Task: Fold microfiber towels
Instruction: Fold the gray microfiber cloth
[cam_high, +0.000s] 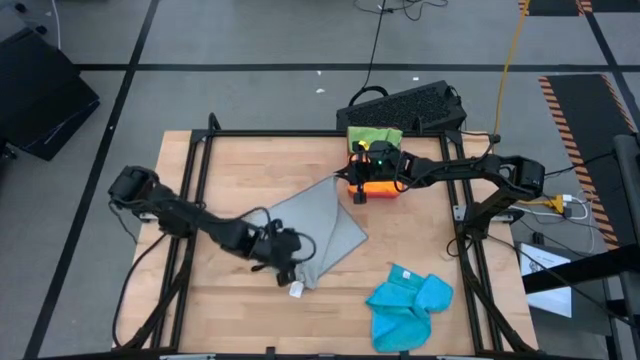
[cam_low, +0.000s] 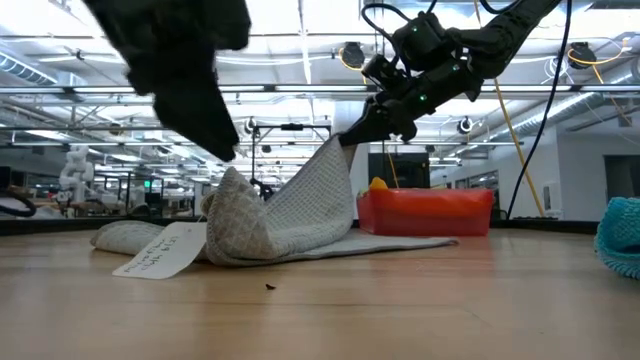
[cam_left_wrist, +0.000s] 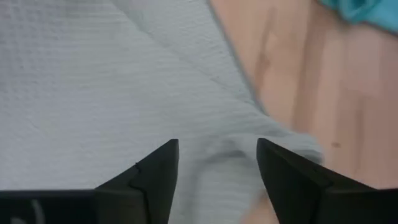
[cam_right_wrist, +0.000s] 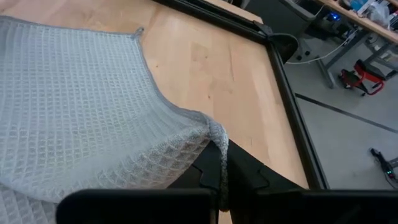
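Low view: right gripper (cam_low: 347, 137), pinching the grey towel (cam_high: 318, 232) corner aloft left of the tray (cam_low: 425, 212), should carry it evenly across, while left gripper (cam_high: 290, 268), jaws spread, hovers at the towel's near edge.

An orange-red tray (cam_high: 378, 187) is seen on the wooden table (cam_high: 420, 235), toward the far edge of the tabletop, and is also visible across the table in the low view (cam_low: 425, 212). The tabletop is bordered by a black metal frame (cam_high: 270, 133). A black case (cam_high: 412, 104) is set on the grey floor just beyond the table's far edge, behind the tray. A yellow cable (cam_high: 510, 50) is run across the floor beyond the table's far right corner. A white paper tag (cam_low: 165, 250) with handwriting slopes down from the grey towel to the table near its front edge.
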